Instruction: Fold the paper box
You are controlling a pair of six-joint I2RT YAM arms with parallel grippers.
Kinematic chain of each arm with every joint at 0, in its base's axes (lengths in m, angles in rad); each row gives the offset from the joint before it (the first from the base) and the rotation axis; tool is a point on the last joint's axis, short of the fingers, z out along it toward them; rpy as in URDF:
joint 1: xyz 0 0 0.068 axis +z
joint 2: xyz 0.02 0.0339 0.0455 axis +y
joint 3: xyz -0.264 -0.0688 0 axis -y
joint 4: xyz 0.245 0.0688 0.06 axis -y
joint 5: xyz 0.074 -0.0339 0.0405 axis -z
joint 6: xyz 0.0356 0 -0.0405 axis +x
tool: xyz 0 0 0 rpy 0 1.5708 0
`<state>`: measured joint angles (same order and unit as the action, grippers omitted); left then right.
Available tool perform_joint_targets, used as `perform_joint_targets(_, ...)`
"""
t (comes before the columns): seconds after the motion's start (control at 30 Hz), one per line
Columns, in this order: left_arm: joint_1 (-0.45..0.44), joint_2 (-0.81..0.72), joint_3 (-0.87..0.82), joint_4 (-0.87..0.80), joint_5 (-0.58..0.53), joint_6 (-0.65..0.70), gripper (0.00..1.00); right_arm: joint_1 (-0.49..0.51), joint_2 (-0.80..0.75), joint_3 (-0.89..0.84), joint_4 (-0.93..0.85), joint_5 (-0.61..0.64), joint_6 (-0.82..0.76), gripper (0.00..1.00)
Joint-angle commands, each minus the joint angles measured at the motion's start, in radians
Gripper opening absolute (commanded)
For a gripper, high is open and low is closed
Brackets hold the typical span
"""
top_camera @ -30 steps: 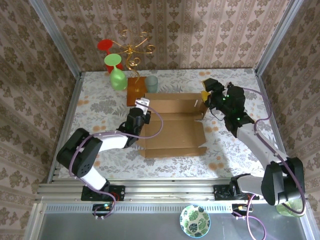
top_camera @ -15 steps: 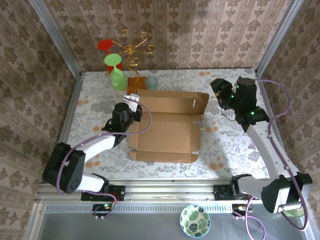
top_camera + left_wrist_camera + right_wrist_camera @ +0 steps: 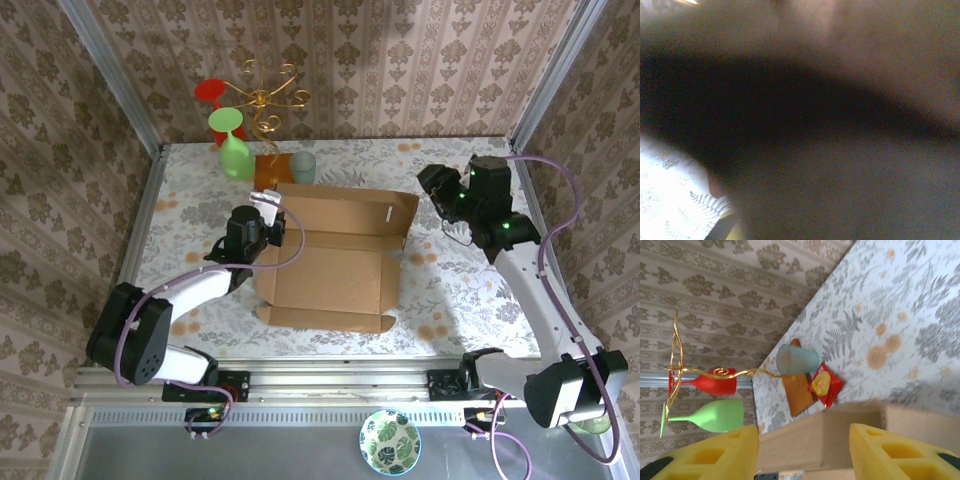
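Box folding, release of the rear panel. The paper box (image 3: 335,265) is lying open on the counter (image 3: 200,200) between the two grippers, with its rear panel standing up and its near flap lying flat toward the arm bases. One second ago the right gripper (image 3: 438,188) was touching the box's far right corner. It has been pulling back since and is now hanging just clear of the cardboard, with the box off to its left. In the right wrist view this gripper (image 3: 802,452) is holding its yellow pads (image 3: 715,455) spread wide with nothing between them. The top edge of the rear panel is lying just ahead of the pads, and beyond it a teal cup (image 3: 797,360), a red packet (image 3: 825,385) and a wooden slab (image 3: 799,396) are sitting on the counter. Over the same interval the box has been sliding toward the left gripper (image 3: 268,205), which is sitting at the box's left wall near the far corner. How far its jaws are parted cannot be told, because cardboard is lying dark and blurred right against the left wrist lens. Judged from this, the rear panel is now raised, the right arm is about to grip the panel's right corner, and the side walls and near flap are still waiting to be folded.
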<state>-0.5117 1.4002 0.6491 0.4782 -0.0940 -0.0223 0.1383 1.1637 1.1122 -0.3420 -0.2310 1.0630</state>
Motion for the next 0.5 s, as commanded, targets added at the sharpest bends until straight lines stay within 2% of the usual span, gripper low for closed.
perform_joint_targets(0.0, -0.014, 0.021, 0.043, 0.034, -0.047, -0.007, 0.0, 0.034, 0.047, 0.054, -0.09, 0.05, 0.127, 0.49)
perform_joint_targets(0.23, -0.023, 0.048, 0.049, 0.058, -0.069, -0.019, 0.0, 0.121, 0.127, 0.132, -0.222, 0.155, 0.138, 0.47)
perform_joint_targets(0.47, -0.027, 0.052, 0.038, 0.072, -0.06, -0.025, 0.0, 0.126, 0.207, 0.119, -0.134, 0.142, 0.112, 0.45)
